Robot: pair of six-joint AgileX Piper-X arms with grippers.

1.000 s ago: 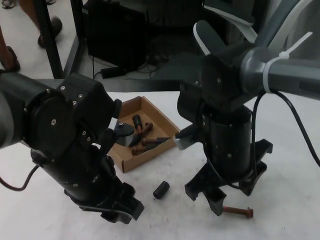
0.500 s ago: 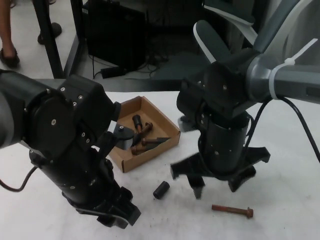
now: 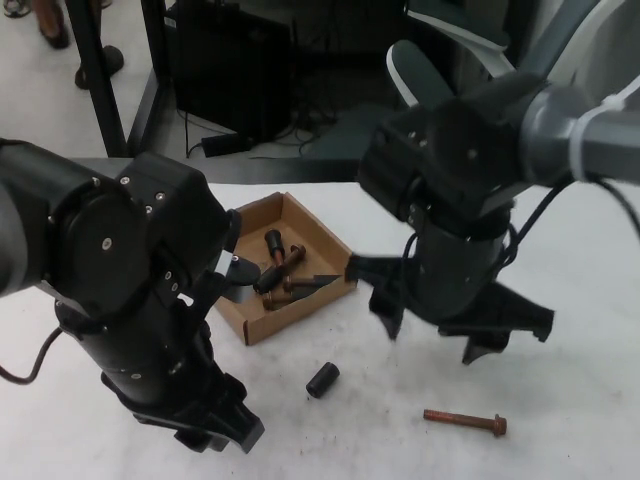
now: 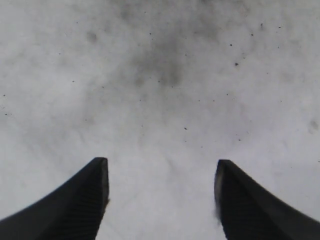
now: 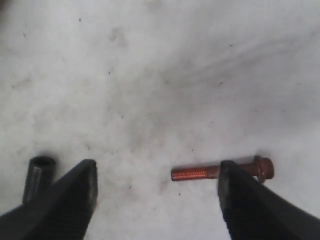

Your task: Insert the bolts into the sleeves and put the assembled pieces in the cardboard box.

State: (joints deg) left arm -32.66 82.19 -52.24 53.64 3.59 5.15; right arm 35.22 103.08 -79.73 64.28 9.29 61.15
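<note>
White, scuffed bench carries the work, with dark floor, cables and a black case beyond its far edge.

One loose bolt, rust-coloured with a flanged hex head, lies flat on the bench in front of the box and off to its right, well apart from it. One loose sleeve, short and black, lies on its side nearer the box, just in front of its near wall. They lie apart, bolt outside sleeve.

One open cardboard box sits on the bench. Inside lie several dark sleeves with rusty bolts through them, at least three. They overlap, so the exact count cannot be told.

Two arms stand over the bench. The right gripper hangs in front of the box and to its right, its fingers spread wide and holding nothing. In the right wrist view the bolt lies below it, threaded end inside the gap and head past one finger, which covers part of the shank. The sleeve shows outside the other finger, partly covered by it.

The left gripper hangs low in front of the box and to its left, well apart from it, fingers parted over bare, speckled bench. The left arm's bulk hides the box's left corner. A white cable tie binds a cable to the right arm.
</note>
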